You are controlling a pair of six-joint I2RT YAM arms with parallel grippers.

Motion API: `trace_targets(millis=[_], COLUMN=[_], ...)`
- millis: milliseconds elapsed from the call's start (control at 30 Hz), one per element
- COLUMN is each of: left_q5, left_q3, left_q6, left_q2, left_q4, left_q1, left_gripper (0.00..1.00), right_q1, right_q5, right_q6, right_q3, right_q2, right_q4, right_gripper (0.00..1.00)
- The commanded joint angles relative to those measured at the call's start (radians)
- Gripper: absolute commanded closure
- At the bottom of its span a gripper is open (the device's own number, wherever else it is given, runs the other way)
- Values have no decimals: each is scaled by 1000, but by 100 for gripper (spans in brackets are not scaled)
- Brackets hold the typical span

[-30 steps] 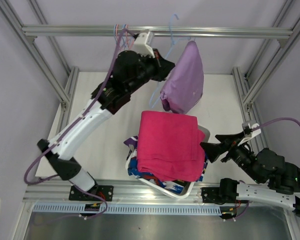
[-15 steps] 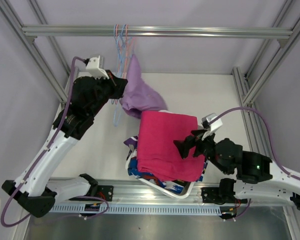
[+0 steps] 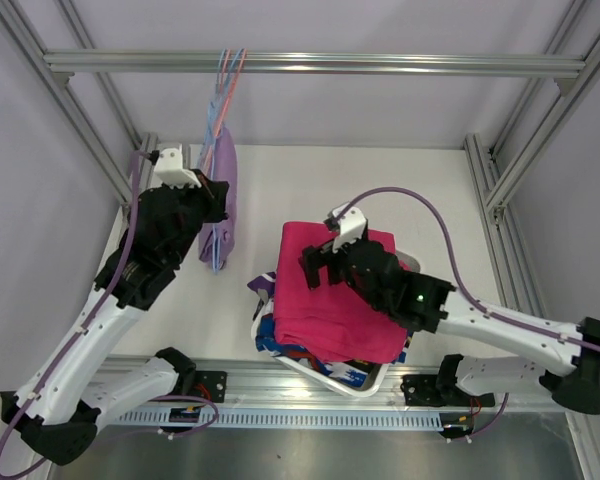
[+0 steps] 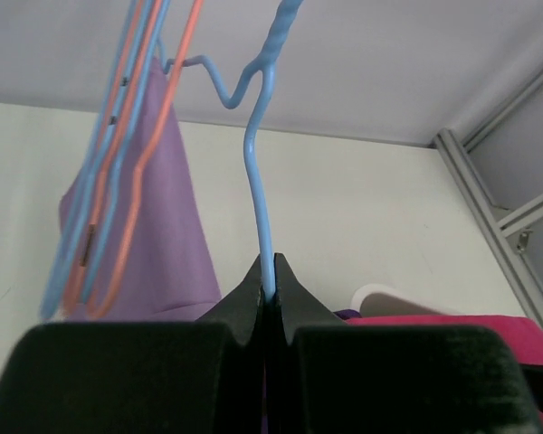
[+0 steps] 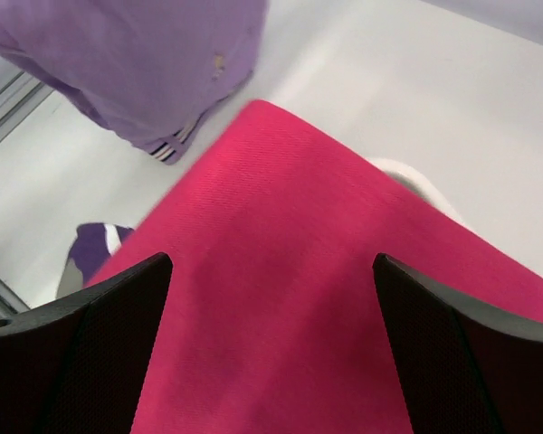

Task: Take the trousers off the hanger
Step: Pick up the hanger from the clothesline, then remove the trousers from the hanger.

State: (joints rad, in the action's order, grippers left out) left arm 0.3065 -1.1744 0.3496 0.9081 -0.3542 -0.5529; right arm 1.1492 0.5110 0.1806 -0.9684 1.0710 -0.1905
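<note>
The lilac trousers point(image 3: 224, 195) hang from a blue wire hanger point(image 3: 218, 110) at the left of the rail. My left gripper point(image 3: 212, 198) is shut on that hanger's wire point(image 4: 264, 226), with the lilac trousers point(image 4: 158, 226) beside it. The pink trousers point(image 3: 340, 290) lie on top of a pile in a white basket point(image 3: 315, 370). My right gripper point(image 3: 315, 262) is wide open just above the pink trousers point(image 5: 299, 298). The lilac trousers' striped cuffs point(image 5: 176, 145) show beyond. Purple-white camouflage point(image 3: 263, 286) and blue-white patterned point(image 3: 280, 347) cloth peek out below. The black trousers are hidden.
Several empty orange and blue wire hangers point(image 4: 118, 172) hang bunched on the top rail point(image 3: 380, 65) beside the held one. Aluminium frame posts point(image 3: 500, 190) stand at both sides of the white table point(image 3: 380, 190).
My left arm swung the hanger with the lilac trousers leftward along the rail. My right arm reached in from the right and now hovers over the pink trousers.
</note>
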Motion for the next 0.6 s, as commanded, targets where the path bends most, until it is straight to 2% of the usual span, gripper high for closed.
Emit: trace_targets(millis=[0,333,567], left_q5=[65,181,195], left_q3=[5,39,42], left_q6=[-44,-84,-100], left_q2=[-5,12,20], left_q4=[121,142,144], left_q1=[5,7,7], left_gripper=[100,100,99], right_q1=[-14,-14,-11], right_q5=[-123,-353,-344], right_q6=[-38,-89,-105], right_q3=[-79,-202,-306], right_q2=[102,360,513], right_q4=[164,368,385], right_gripper=[2,1,1])
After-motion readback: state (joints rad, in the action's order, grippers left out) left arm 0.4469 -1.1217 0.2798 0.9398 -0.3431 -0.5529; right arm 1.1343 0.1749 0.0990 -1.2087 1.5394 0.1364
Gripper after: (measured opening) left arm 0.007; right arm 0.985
